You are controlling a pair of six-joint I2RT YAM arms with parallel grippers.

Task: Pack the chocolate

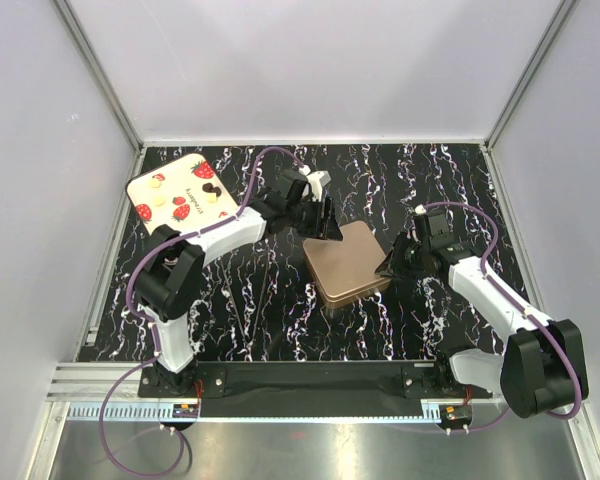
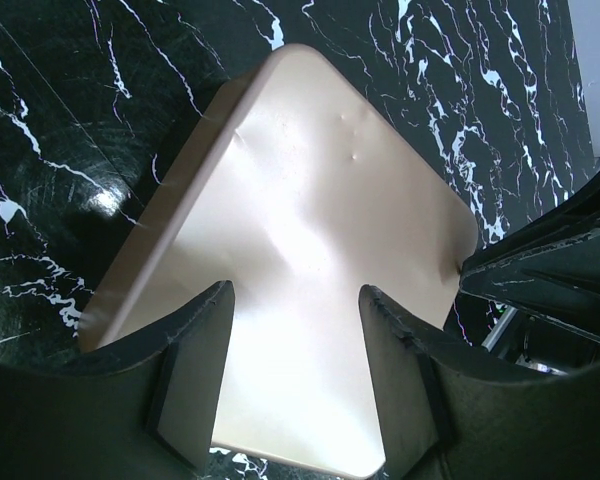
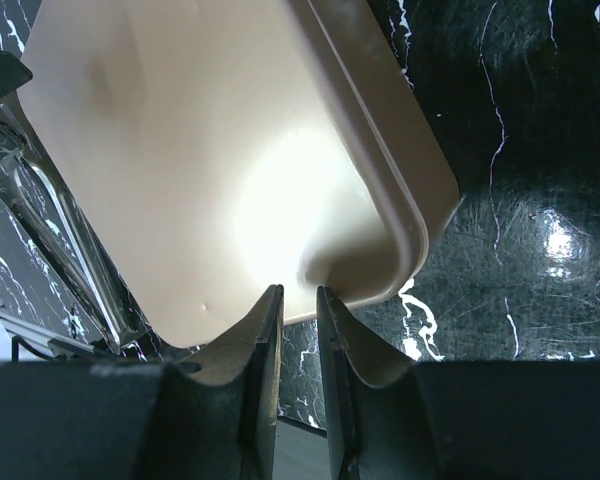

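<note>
At the far left of the black marbled desk (image 1: 230,300) lay a strawberry-print tray (image 1: 180,170). It carried the chocolate (image 1: 211,187), a few dark brown and cream-white pieces spaced apart, well clear of both arms. Such pieces were probably light, smooth and easily marked, so each likely called for a gentle pinch across its sides from straight above, jaws opened only a little. Right of the tray, the left gripper (image 2: 295,375) hung with its jaws partly open and nothing between them. It was poised over the far-left part of a rose-gold tin (image 1: 348,263) in the middle of the desk. The tin showed its sides and its flat top, slightly dented, with a rolled rim; whether anything lay inside could not be told, and no chocolate was on it. At the tin's right side the right gripper (image 3: 295,320) had its jaws drawn narrow onto the rim at a rounded corner. The tin looked stiff, thin-walled and slick, so its rim seemed the surest hold.
</note>
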